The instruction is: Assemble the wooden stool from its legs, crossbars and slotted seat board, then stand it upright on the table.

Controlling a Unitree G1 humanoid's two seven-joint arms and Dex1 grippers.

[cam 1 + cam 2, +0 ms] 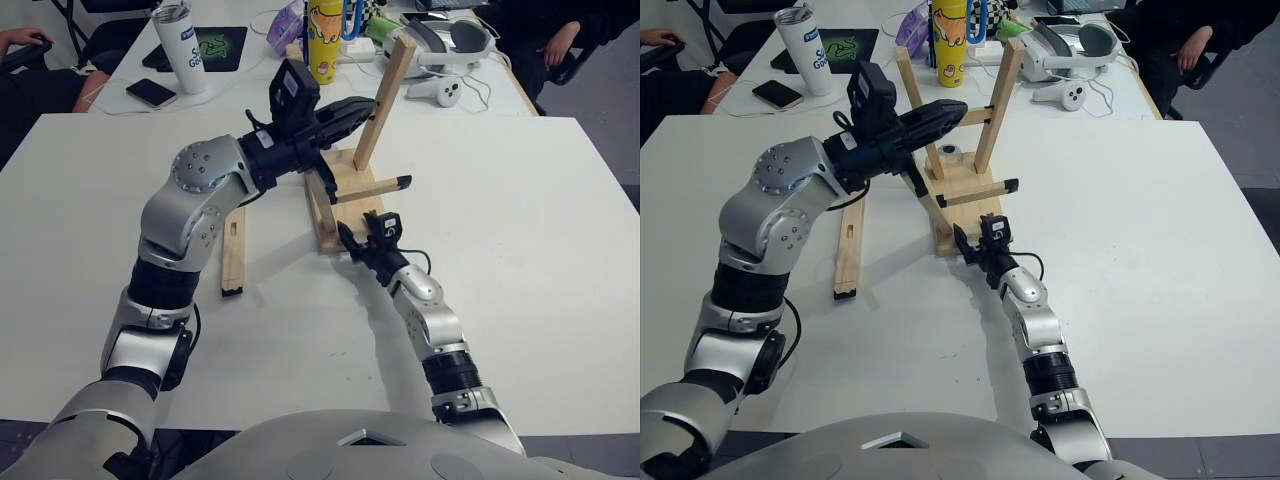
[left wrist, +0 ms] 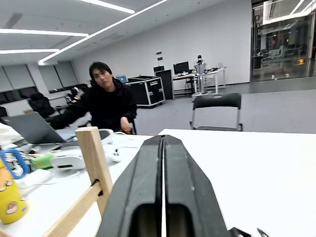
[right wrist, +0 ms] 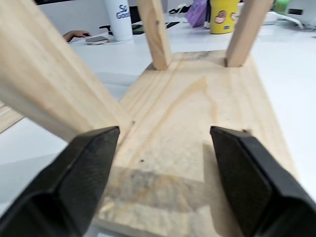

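The slotted seat board [image 1: 340, 205] lies flat on the white table with legs standing up from it. Two upright legs [image 1: 1000, 95] [image 1: 912, 90] are joined by a crossbar [image 1: 978, 115]. A further leg [image 1: 372, 188] stands up from the board, with another crossbar sticking out low over it. My left gripper [image 1: 952, 108] is shut and holds nothing, its tip right by the crossbar; its fingers [image 2: 163, 187] press together beside a leg [image 2: 96, 163]. My right gripper [image 3: 163, 168] is open at the board's near end [image 3: 197, 118], its fingers [image 3: 84, 173] not touching the wood.
A loose wooden piece [image 1: 233, 250] lies on the table to the left of the board. A second table behind holds a tumbler [image 1: 180, 45], a phone [image 1: 151, 92], a yellow bottle [image 1: 324, 40] and a headset [image 1: 445, 45]. People sit at that table's far corners.
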